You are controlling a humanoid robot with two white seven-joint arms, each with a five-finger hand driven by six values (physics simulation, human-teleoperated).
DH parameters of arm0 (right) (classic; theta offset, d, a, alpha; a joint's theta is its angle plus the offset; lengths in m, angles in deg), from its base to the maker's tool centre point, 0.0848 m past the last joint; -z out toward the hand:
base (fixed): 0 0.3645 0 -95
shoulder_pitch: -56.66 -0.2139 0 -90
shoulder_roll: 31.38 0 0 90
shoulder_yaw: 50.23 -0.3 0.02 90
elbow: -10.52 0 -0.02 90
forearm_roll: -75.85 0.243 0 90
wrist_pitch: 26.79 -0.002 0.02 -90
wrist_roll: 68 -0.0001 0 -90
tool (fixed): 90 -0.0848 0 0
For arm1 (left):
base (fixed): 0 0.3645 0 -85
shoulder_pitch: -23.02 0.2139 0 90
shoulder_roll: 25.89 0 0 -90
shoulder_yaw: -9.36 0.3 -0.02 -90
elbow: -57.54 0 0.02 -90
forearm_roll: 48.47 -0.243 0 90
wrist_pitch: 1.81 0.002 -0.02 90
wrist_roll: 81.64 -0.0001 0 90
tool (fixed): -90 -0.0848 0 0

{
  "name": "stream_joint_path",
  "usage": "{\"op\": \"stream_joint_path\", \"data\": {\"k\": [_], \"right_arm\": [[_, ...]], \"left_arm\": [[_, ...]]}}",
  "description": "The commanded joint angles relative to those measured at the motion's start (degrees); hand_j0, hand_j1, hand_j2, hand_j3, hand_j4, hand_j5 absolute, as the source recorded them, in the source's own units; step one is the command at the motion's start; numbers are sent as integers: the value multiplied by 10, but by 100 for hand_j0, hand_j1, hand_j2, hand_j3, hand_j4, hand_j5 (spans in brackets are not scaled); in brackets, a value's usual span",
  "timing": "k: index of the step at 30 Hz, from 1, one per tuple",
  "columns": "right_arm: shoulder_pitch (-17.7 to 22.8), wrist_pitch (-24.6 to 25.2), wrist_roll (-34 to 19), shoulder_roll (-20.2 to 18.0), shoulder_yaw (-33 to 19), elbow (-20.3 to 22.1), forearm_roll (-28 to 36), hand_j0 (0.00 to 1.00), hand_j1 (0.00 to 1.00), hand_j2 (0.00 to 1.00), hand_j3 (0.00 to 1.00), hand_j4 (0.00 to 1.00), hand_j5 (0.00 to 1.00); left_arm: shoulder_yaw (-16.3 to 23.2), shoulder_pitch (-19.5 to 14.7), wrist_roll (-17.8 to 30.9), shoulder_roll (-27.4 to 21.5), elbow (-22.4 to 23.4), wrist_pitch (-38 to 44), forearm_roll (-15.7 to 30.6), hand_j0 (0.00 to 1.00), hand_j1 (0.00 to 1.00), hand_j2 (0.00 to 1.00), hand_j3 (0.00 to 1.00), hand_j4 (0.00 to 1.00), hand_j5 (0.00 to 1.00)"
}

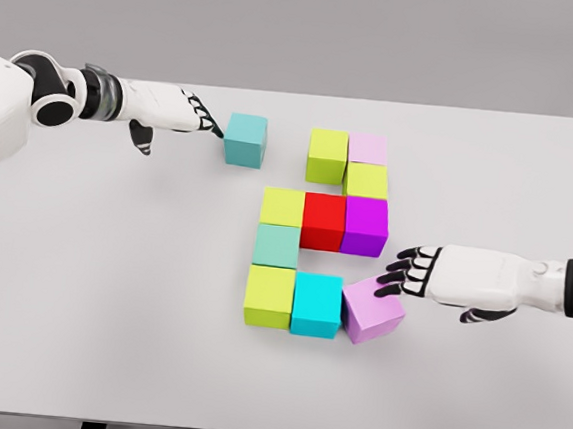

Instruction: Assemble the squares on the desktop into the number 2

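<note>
**Two blocks not yet in line**

The right hand point(432, 274) has its fingers spread, holding nothing, fingertips touching the lilac cube point(372, 312), which sits rotated at the end of the bottom row. The left hand point(180, 113), also not gripping, touches the teal cube point(245, 139), apart from the top row. A push off the centre could turn either cube more or disturb the cyan cube point(317, 305). The white table point(89, 288) stands before a grey wall.

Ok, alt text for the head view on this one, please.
Coloured cubes on a white table nearly form a 2. The left hand touches a loose teal cube at upper left, while the right hand touches a skewed lilac cube at the lower right end.
</note>
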Motion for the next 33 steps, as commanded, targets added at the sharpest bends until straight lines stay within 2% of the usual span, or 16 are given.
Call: {"op": "stream_joint_path", "data": {"k": [1,7,20,22,23,25,27,33], "right_arm": [[0,1,-1,6,0,0,-10,100,100,100,100,100,100],[0,1,0,-2,-6,-1,-26,100,100,100,100,100,100],[2,1,2,-68,-16,-8,-59,100,100,100,100,100,100],[1,1,2,-69,-25,-29,-61,100,100,100,100,100,100],[1,1,3,-60,-50,-46,-61,100,100,100,100,100,100],[-1,1,2,-39,-65,-62,-61,100,100,100,100,100,100],[-8,1,2,-26,-69,-70,-61,100,100,100,100,100,100],[-54,1,0,67,-72,-164,-105,100,100,100,100,100,100]], "left_arm": [[-1,0,0,0,2,1,2,100,100,100,100,100,100],[-1,0,0,7,-2,1,3,100,100,100,100,100,100],[-3,-2,0,18,3,1,2,100,100,100,100,100,100],[-4,-6,0,19,10,1,2,100,100,100,100,100,100],[-9,-6,0,19,11,1,2,100,100,100,100,100,100],[-9,-6,0,19,11,1,3,100,100,100,100,100,100],[-10,-6,0,19,11,1,2,100,100,100,100,100,100],[-14,-6,0,19,21,1,2,100,100,100,100,100,100]]}}
